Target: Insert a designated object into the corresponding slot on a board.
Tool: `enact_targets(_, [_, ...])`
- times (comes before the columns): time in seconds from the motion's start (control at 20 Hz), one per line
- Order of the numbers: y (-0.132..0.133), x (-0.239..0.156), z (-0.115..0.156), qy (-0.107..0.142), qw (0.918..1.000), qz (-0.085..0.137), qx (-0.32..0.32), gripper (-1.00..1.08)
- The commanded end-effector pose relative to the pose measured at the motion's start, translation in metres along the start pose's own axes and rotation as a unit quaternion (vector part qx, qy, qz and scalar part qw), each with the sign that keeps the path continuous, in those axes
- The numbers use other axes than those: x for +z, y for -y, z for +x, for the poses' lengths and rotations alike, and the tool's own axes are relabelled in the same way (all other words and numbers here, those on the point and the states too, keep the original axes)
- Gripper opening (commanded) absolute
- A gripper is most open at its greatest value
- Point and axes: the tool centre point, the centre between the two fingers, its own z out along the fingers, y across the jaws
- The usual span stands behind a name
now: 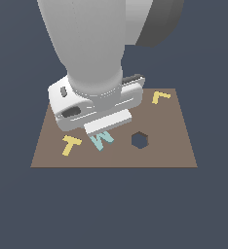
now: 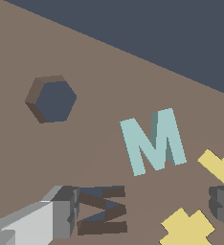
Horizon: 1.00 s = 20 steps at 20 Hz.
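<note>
The teal M (image 2: 154, 142) is seen lying flat on the board (image 1: 169, 146), between the yellow T (image 1: 70, 145) and the hexagonal hole (image 1: 140, 140), ungrasped. The gripper (image 2: 142, 210) is held low with fingers spread apart, nothing between them; the M-shaped slot (image 2: 102, 210) shows beside one fingertip (image 2: 61, 213) (wrist view). Risk noted: a descent here would miss the M, or a finger could catch the slot edge, since the pincer is offset from the block.

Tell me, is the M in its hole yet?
Not yet. The teal M lies flat on the brown board, outside its M-shaped slot. The gripper hovers low over it, holding nothing. Grabbing, moving and dropping it in all remain.
</note>
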Motion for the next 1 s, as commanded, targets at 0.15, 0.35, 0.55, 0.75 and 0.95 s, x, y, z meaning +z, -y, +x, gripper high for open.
enact_targets(0.15, [-0.011,0.022,0.011,-0.002,0.9980,-0.001,-0.064,1.00])
enact_targets(0.35, [-0.017,0.034,0.018,-0.003,0.9953,-0.002,-0.097,1.00])
enact_targets(0.55, [-0.020,0.041,0.023,-0.003,0.9929,-0.003,-0.119,1.00])
enact_targets(0.75, [-0.021,0.045,0.026,-0.003,0.9915,-0.003,-0.130,1.00])
enact_targets(0.95, [-0.021,0.046,0.026,-0.003,0.9916,-0.003,-0.129,1.00])
